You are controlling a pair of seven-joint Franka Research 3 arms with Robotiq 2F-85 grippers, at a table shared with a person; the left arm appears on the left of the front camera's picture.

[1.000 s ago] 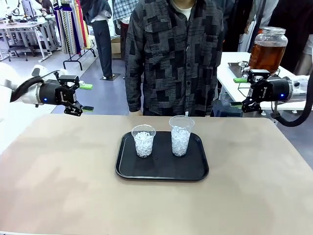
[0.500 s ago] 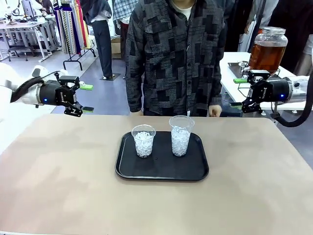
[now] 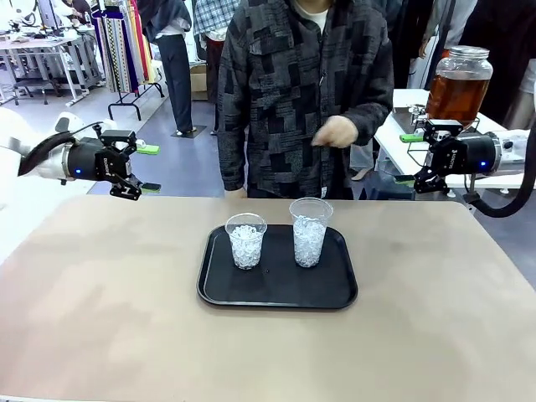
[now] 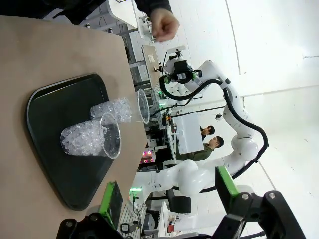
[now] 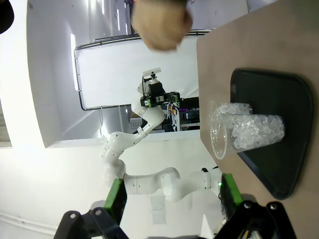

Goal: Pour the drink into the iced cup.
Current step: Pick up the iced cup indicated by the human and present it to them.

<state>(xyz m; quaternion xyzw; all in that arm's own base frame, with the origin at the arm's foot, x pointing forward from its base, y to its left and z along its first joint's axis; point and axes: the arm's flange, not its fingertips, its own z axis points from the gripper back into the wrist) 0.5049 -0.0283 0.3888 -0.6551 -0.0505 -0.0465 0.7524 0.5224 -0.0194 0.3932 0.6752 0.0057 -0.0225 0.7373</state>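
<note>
Far right of the tray [image 3: 276, 293], the drink [image 3: 457, 96] stood just beyond the right gripper [image 3: 408, 157]; it and the left gripper [image 3: 149, 167] gaped wide, empty.

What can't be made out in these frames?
Front view: lower part of the jar, hidden behind the right claw.
Front view: the person's hand, motion-blurred; whether it holds anything is unclear.
Right wrist view: shorter cup, mostly hidden behind the taller cup.
</note>
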